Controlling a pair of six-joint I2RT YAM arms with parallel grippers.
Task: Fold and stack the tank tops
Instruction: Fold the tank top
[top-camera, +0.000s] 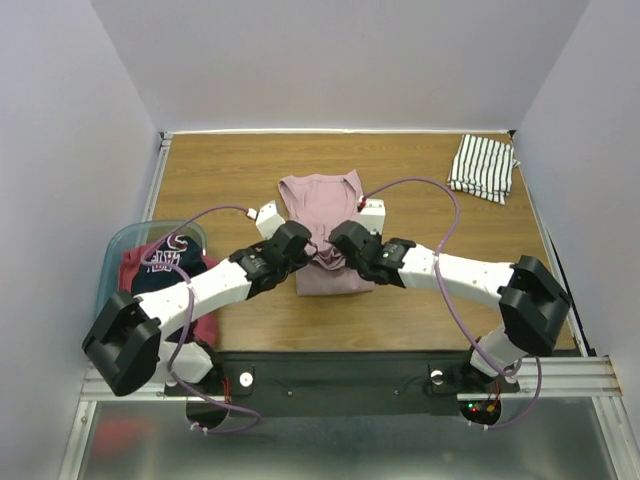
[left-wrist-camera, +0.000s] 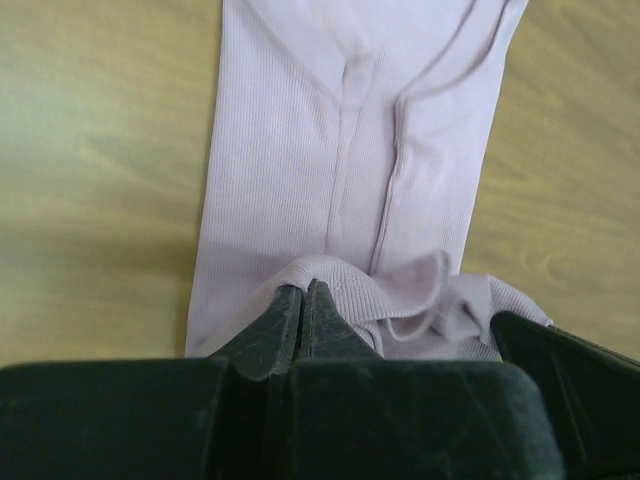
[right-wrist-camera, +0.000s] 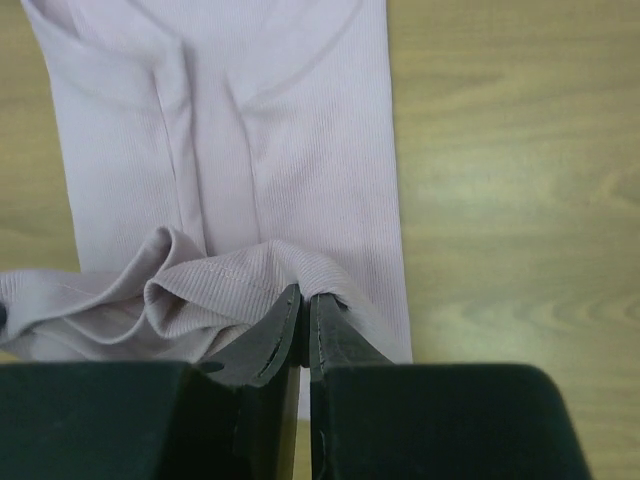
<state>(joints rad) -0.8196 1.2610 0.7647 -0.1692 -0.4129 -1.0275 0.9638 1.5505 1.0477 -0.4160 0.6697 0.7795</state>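
At the far left edge of the wooden table (top-camera: 440, 310), a translucent light-blue plastic tub (top-camera: 118, 248) is holding two crumpled tops: a navy tank top (top-camera: 165, 275) with pale print is lying on a dark red tank top (top-camera: 135, 268). The left arm is reaching across the tub's near side and hiding part of both.

Further right, at the middle of the table, one dusty pink tank top (top-camera: 320, 195) is lying flat as a long, narrow folded shape. Its neckline is pointing away from the arms. The cloth is a fine ribbed knit, with seams running lengthwise and soft rounded puckers where it is being lifted.

Two grippers are meeting over it. The left gripper (left-wrist-camera: 303, 300) is pinching a raised ridge of the pink cloth near its left edge, its dark fingers pressed together with fabric squeezed between them. The right gripper (right-wrist-camera: 303, 305) is doing the same near the right edge, jaws clamped tight on the same ridge. Between them the fabric is bunching into loose folds. The gripper bodies are covering the middle of the top in the overhead view.

Toward the far right corner, one white tank top with thin black stripes (top-camera: 482, 165) is sitting folded into a rough rectangle, well apart from the pink one.
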